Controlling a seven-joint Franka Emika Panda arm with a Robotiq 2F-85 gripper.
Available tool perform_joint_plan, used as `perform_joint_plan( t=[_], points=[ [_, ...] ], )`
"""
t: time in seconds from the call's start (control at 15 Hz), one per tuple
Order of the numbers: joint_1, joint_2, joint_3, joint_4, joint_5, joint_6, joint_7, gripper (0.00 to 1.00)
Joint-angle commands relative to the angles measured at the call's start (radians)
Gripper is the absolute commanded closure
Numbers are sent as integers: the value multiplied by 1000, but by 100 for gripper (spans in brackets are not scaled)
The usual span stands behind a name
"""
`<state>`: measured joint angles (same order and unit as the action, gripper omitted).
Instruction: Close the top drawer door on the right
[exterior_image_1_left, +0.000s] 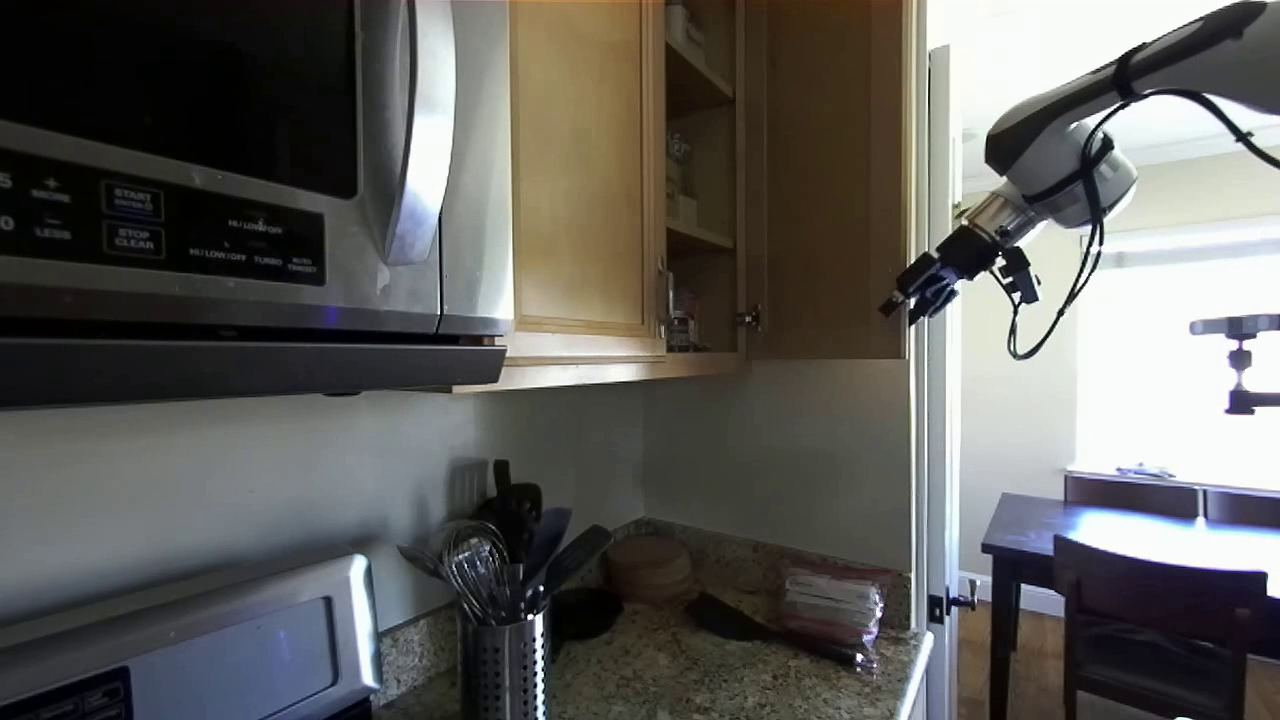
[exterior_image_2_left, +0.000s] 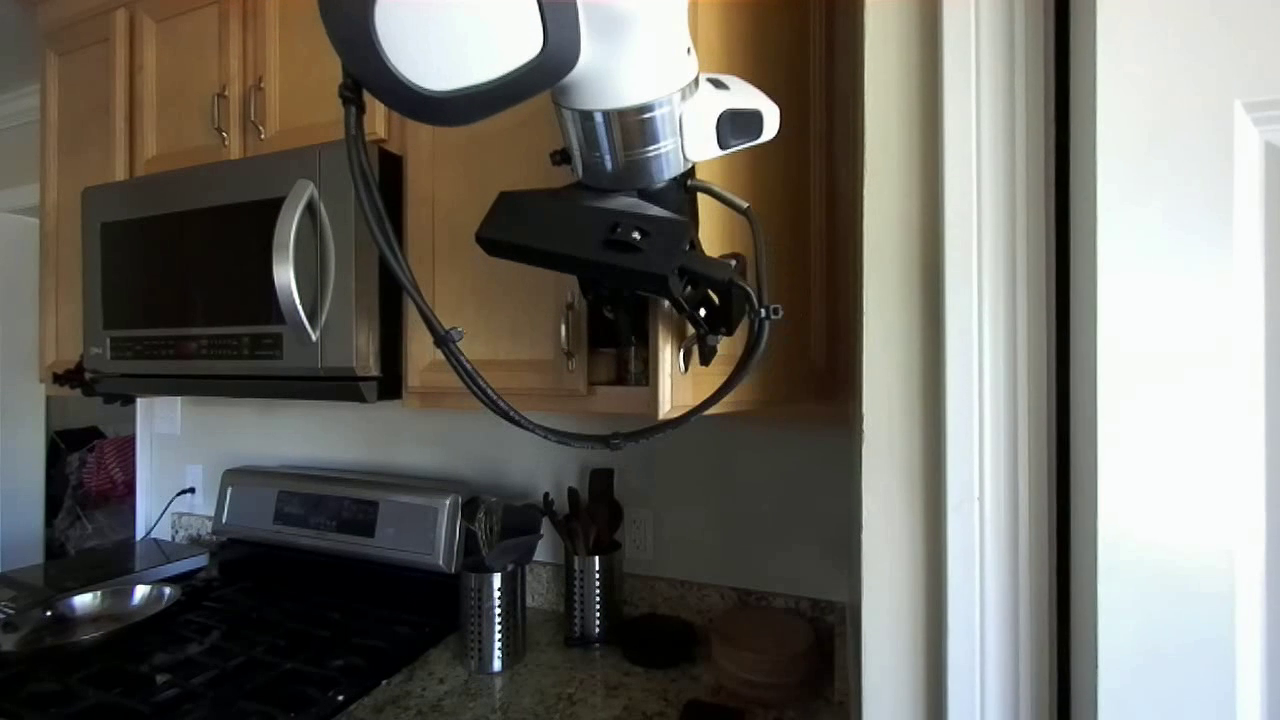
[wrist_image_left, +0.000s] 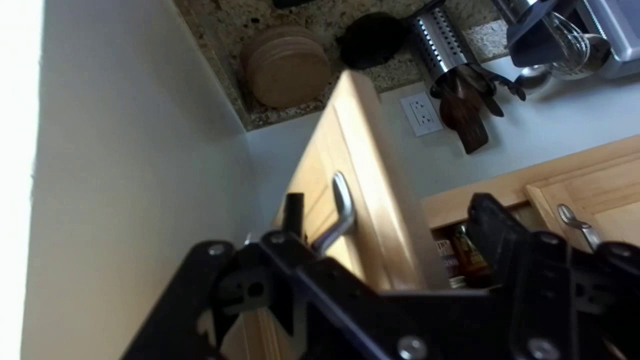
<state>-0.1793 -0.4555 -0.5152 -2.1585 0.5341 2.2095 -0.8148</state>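
The top drawer door is a maple upper cabinet door that stands wide open. In an exterior view its inner face (exterior_image_1_left: 828, 180) shows beside the open shelves. In an exterior view its face (exterior_image_2_left: 790, 200) is partly hidden by my arm. In the wrist view the door's edge (wrist_image_left: 372, 200) and its metal handle (wrist_image_left: 345, 205) lie between my fingers. My gripper (wrist_image_left: 390, 200) is open, with the left finger close to the handle; I cannot tell if they touch. My gripper (exterior_image_1_left: 908, 305) is at the door's free edge. It also shows in front of the door (exterior_image_2_left: 665, 325).
The matching cabinet door (exterior_image_1_left: 580, 170) by the microwave (exterior_image_1_left: 480, 170) is shut. Shelves (exterior_image_1_left: 700, 240) hold jars. A wall edge (exterior_image_1_left: 918, 450) stands right beside the open door. Utensil holders (exterior_image_2_left: 495, 620) and a wooden round stack (exterior_image_2_left: 765, 650) stand on the counter below.
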Motion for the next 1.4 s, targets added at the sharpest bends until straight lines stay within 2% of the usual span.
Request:
perform_joint_plan(
  t=[0.0, 0.13, 0.27, 0.6, 0.67, 0.73, 0.8, 1.07, 1.33],
  points=[
    [55, 4, -6, 28, 72, -15, -9, 47],
    [70, 6, 0, 36, 95, -32, -6, 61],
    [82, 3, 3, 37, 111, -60, -13, 70],
    [100, -6, 16, 32, 178, -110, -62, 77],
    [103, -15, 22, 29, 181, -116, -75, 69],
    [101, -17, 27, 28, 176, -117, -79, 28],
    [89, -27, 48, 15, 155, -90, -68, 27],
    [75, -75, 141, -27, 89, -62, -69, 3],
    [100, -134, 194, -44, 54, -105, -82, 0]
  ],
)
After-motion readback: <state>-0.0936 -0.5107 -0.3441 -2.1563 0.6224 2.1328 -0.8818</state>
